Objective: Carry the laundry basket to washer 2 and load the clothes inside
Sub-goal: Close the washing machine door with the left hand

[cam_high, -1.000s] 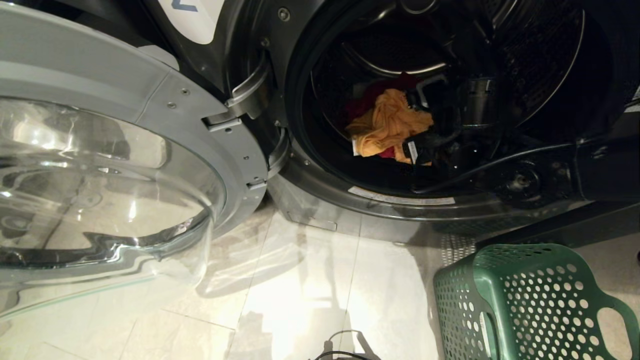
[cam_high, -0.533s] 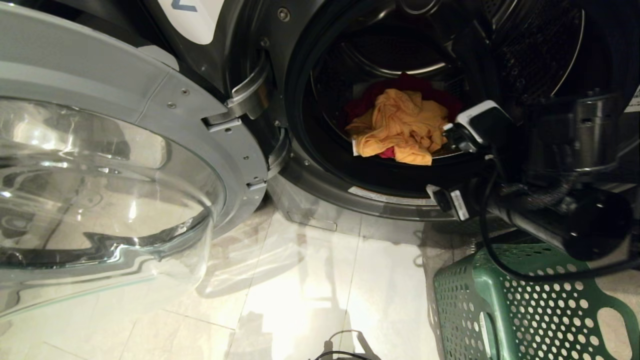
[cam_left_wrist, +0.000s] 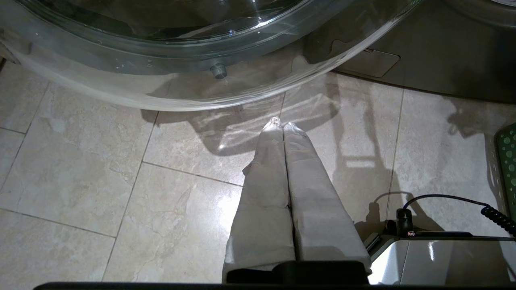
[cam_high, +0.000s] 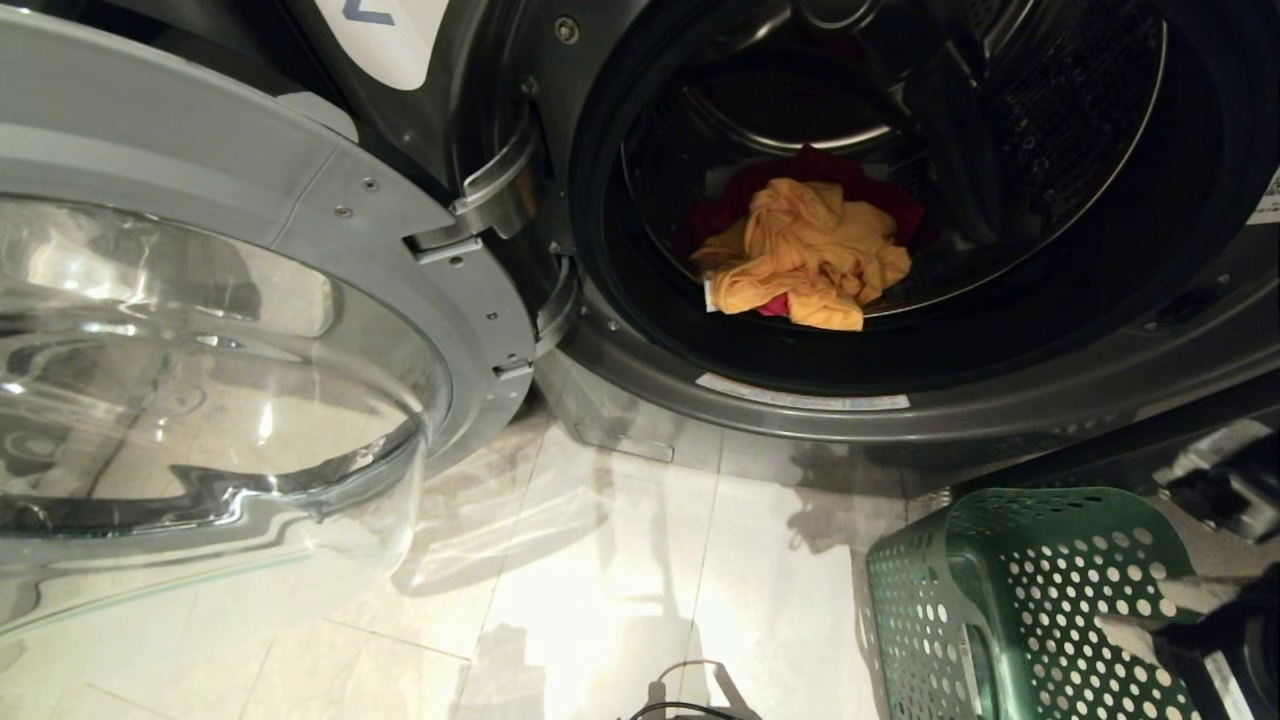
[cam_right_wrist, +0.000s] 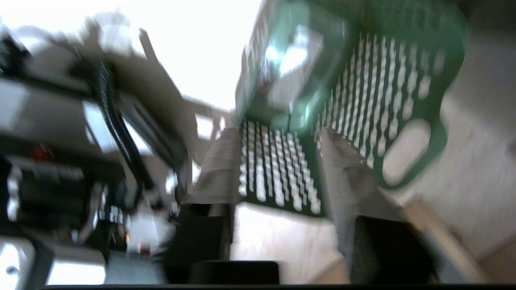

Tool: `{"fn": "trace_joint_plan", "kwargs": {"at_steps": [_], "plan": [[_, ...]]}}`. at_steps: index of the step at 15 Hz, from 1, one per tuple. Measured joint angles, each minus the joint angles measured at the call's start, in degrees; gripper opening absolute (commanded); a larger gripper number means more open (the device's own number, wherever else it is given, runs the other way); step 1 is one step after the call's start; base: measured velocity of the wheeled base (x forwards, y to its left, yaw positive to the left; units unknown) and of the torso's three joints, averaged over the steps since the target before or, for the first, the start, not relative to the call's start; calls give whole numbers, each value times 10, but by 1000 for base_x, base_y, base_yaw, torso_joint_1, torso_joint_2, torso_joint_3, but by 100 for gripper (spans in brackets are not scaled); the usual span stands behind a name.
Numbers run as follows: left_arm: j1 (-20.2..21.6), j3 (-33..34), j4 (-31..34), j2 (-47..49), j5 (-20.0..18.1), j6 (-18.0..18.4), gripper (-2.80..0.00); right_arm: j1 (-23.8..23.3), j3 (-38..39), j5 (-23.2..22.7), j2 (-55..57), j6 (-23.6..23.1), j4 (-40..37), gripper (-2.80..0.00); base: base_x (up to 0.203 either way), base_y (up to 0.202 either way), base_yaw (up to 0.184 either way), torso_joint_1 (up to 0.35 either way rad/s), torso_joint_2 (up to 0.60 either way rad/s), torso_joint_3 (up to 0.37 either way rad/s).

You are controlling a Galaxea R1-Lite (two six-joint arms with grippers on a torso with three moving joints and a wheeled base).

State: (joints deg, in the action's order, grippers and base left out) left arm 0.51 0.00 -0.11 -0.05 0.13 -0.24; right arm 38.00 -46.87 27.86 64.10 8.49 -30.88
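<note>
Clothes (cam_high: 800, 255) lie inside washer 2 (cam_high: 1000, 400), its door (cam_high: 250, 300) swung wide, basket (cam_high: 1010, 600) upright on the floor below the washer, right pincer (cam_right_wrist: 278, 161) spread over the basket, left pincer (cam_left_wrist: 282, 125) pressed together near the door.

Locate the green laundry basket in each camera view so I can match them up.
Head view: laundry basket at lower right, on the floor below the washer opening.
Left wrist view: only a perforated sliver at the right edge.
Right wrist view: blurred, upper centre-right, beyond the right end effector.
Shared landmark: pale floor tiles.
</note>
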Motion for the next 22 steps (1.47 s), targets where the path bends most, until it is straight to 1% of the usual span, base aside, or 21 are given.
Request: {"fn": "trace_joint_plan", "kwargs": {"at_steps": [2, 5, 6, 8, 9, 10, 11, 12, 13, 14, 15, 16, 17, 19, 22], "plan": [[0, 0, 0, 0, 0, 0, -280, -15, 66, 4, -43, 19, -24, -280, 0, 0, 0, 0, 0, 0], [0, 0, 0, 0, 0, 0, -280, -34, 172, 36, -103, 17, -30, -280, 0, 0, 0, 0, 0, 0], [0, 0, 0, 0, 0, 0, -280, -35, 202, 47, -119, 6, -28, -280, 0, 0, 0, 0, 0, 0], [0, 0, 0, 0, 0, 0, -280, -38, 263, 55, -146, -37, 0, -280, 0, 0, 0, 0, 0, 0], [0, 0, 0, 0, 0, 0, -280, -43, 297, 54, -156, -63, 28, -280, 0, 0, 0, 0, 0, 0], [0, 0, 0, 0, 0, 0, -280, -53, 327, 48, -164, -92, 76, -280, 0, 0, 0, 0, 0, 0], [0, 0, 0, 0, 0, 0, -280, -71, 361, 31, -168, -130, 137, -280, 0, 0, 0, 0, 0, 0], [0, 0, 0, 0, 0, 0, -280, -101, 390, 9, -170, -168, 200, -280, 0, 0, 0, 0, 0, 0], [0, 0, 0, 0, 0, 0, -280, -141, 411, -17, -170, -200, 257, -280, 0, 0, 0, 0, 0, 0], [0, 0, 0, 0, 0, 0, -280, -192, 427, -49, -171, -228, 308, -280, 0, 0, 0, 0, 0, 0], [0, 0, 0, 0, 0, 0, -280, -239, 439, -80, -176, -244, 339, -280, 0, 0, 0, 0, 0, 0], [0, 0, 0, 0, 0, 0, -280, -284, 446, -114, -189, -254, 360, -280, 0, 0, 0, 0, 0, 0], [0, 0, 0, 0, 0, 0, -280, -315, 453, -141, -212, -260, 367, -280, 0, 0, 0, 0, 0, 0], [0, 0, 0, 0, 0, 0, -280, -347, 459, -183, -281, -269, 367, -280, 0, 0, 0, 0, 0, 0], [0, 0, 0, 0, 0, 0, -280, -371, 463, -236, -429, -281, 345, -280, 0, 0, 0, 0, 0, 0]]}}
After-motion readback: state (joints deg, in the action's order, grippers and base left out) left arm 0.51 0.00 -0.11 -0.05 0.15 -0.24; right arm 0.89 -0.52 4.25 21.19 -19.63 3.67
